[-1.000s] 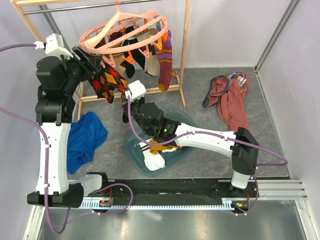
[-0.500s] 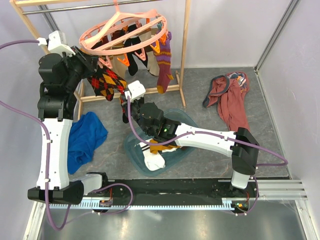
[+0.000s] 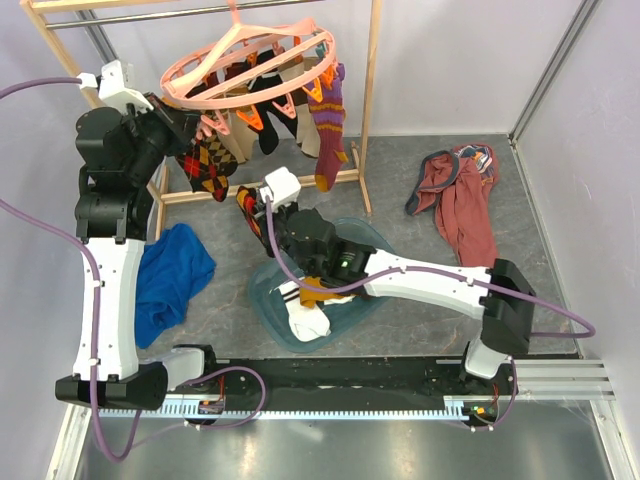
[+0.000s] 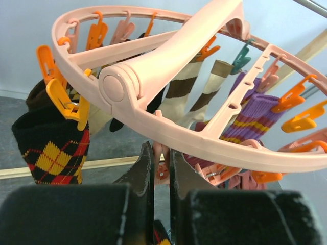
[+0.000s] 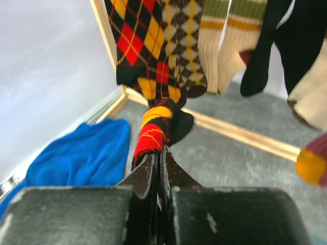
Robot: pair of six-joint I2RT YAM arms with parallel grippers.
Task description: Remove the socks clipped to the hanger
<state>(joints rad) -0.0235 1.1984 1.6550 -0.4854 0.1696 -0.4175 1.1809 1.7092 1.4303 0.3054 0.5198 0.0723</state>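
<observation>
The pink ring hanger (image 3: 213,52) (image 4: 168,56) hangs from the wooden rack with several socks clipped under it. Among them are a purple striped sock (image 3: 330,125) and an argyle sock (image 4: 51,148) on a yellow clip. My left gripper (image 3: 195,128) (image 4: 161,153) sits just under the ring, shut on a dangling pink clip (image 4: 162,166). My right gripper (image 3: 250,205) (image 5: 158,153) is lower, shut on the toe of a black-red-yellow argyle sock (image 5: 153,135). That sock is off the hanger, and its top end is free.
A teal basin (image 3: 365,232) holding a few loose socks sits under the right arm. A blue cloth (image 3: 170,275) lies at the left and a maroon garment (image 3: 460,200) at the right. The wooden rack frame (image 3: 371,100) stands behind.
My left gripper has gone from open to shut on the pink clip. The right gripper has drawn slightly to the right, still holding the argyle sock. The hanger has shifted a little.
</observation>
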